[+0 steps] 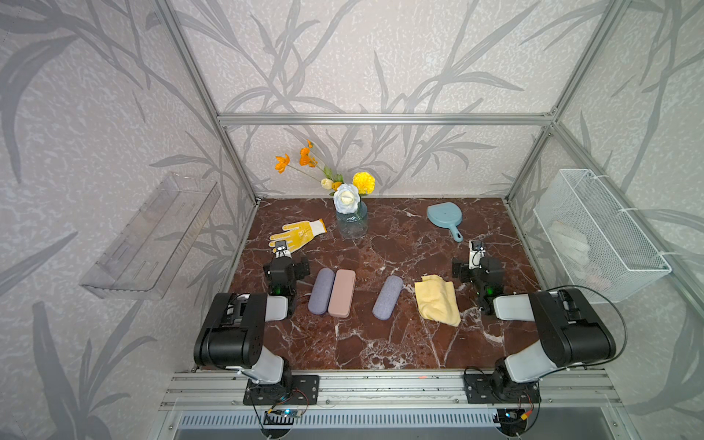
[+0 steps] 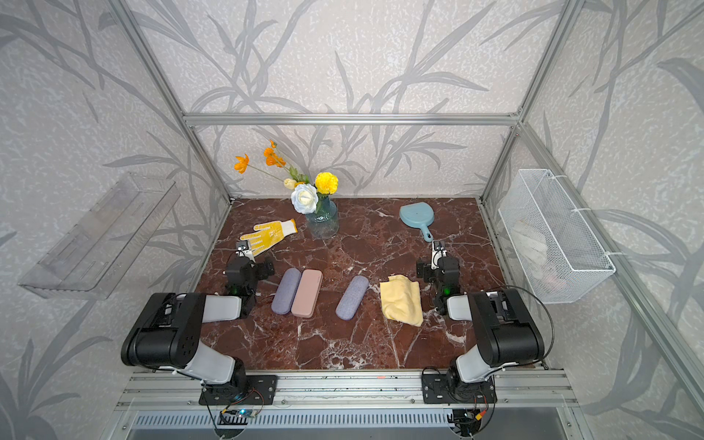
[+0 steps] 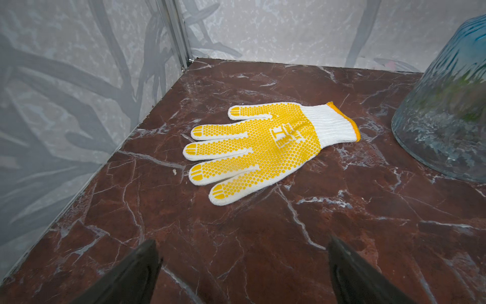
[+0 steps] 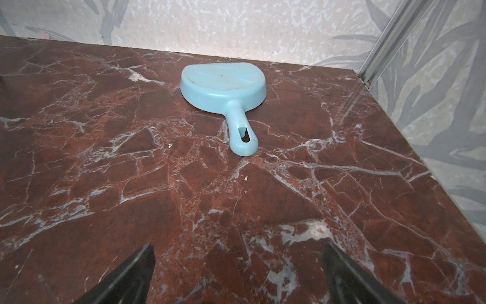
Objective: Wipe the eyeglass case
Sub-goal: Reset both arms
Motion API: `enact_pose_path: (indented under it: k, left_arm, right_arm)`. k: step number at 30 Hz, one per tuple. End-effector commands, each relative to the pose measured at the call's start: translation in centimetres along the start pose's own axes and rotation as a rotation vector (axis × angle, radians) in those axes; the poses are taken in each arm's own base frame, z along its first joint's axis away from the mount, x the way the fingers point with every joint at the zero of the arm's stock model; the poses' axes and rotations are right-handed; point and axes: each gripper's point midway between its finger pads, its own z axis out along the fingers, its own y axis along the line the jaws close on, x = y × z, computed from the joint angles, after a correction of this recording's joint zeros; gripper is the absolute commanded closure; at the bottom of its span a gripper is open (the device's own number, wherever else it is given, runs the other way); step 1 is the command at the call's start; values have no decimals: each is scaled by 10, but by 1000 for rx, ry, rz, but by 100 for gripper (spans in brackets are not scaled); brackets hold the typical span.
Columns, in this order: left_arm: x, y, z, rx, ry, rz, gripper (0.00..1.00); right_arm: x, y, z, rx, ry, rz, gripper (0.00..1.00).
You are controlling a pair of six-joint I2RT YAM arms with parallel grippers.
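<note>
**Marble table [image 1: 381, 343]: arms folded, pincers wide**

Both arms sit folded low at the table's sides, elbows back toward the front rail, wrists aimed at the rear wall. On the left gripper [image 3: 243, 240] the fingers are spread wide with nothing between them, facing a yellow-dotted glove [image 3: 260, 147]. The right gripper [image 4: 239, 246] is likewise wide and empty, facing a blue dustpan [image 4: 223, 84]. Three eyeglass cases lie between the arms: grey case [image 1: 321, 291] touching pink case [image 1: 342, 292], and lone grey case [image 1: 388, 297] apart, near the yellow cloth [image 1: 437, 301].
</note>
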Motion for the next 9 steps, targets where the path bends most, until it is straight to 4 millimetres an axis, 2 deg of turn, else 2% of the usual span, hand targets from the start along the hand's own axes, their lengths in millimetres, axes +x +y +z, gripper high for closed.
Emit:
enact_pose_path:
  k: [1, 9]
  left_arm:
    - [-12, 0, 0, -1, -24, -12, 0]
    - [-11, -6, 0, 21, -23, 8, 0]
  right_arm:
    - [-18, 1, -1, -7, -53, -3, 1]
    - [-18, 1, -1, -6, -54, -1, 1]
